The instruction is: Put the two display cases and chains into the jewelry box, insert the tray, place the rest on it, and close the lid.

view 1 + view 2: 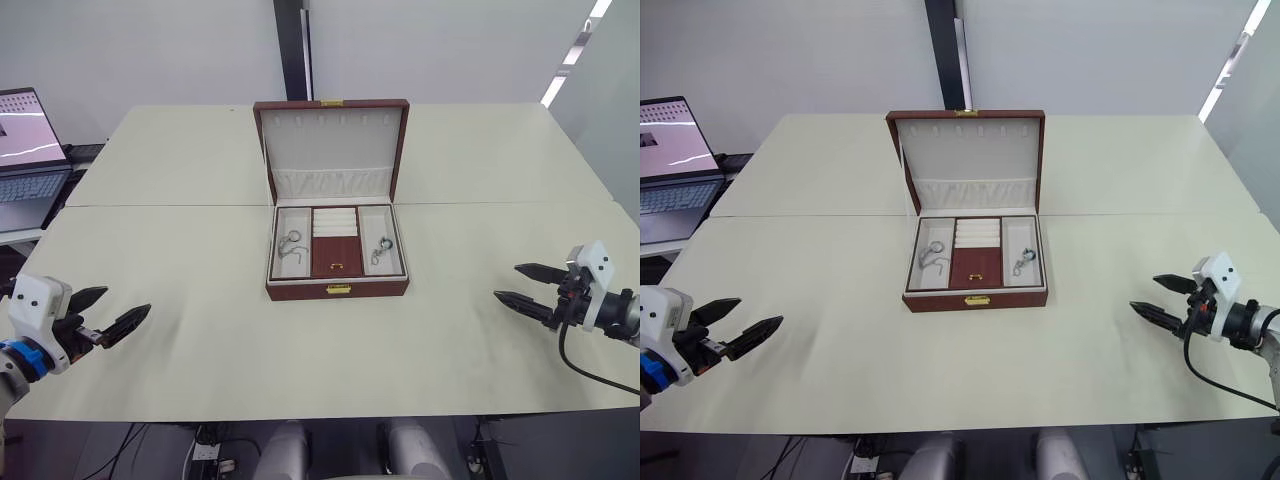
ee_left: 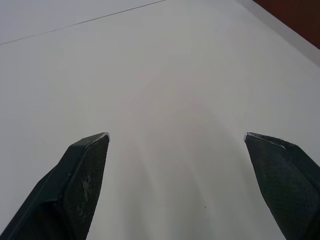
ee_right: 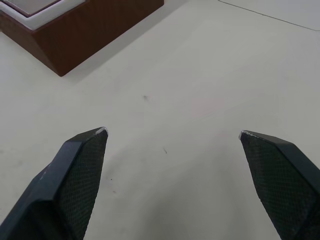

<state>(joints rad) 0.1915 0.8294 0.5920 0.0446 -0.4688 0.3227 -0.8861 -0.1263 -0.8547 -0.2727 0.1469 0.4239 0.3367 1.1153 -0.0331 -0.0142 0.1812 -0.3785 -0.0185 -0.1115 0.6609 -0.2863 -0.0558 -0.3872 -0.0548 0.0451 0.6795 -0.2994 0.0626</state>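
Centrally on the tabletop (image 1: 200,330), a little nearer its far edge than its near one, the jewelry box (image 1: 338,285) stands with its lid (image 1: 332,150) raised upright. Its tray (image 1: 336,243) sits inside, showing three compartments: a chain (image 1: 291,243) lies in the one on the robot's left, a small piece with a blue stone (image 1: 383,247) in the one on the right, and a brown panel with a gold clasp between them. Left pincer (image 1: 112,311) hovers wide open over the near left corner, well apart from the box. Right pincer (image 1: 519,284) hovers wide open by the right edge, also well apart, fingers pointing toward the box. A laptop (image 1: 28,160) sits beyond the left edge.
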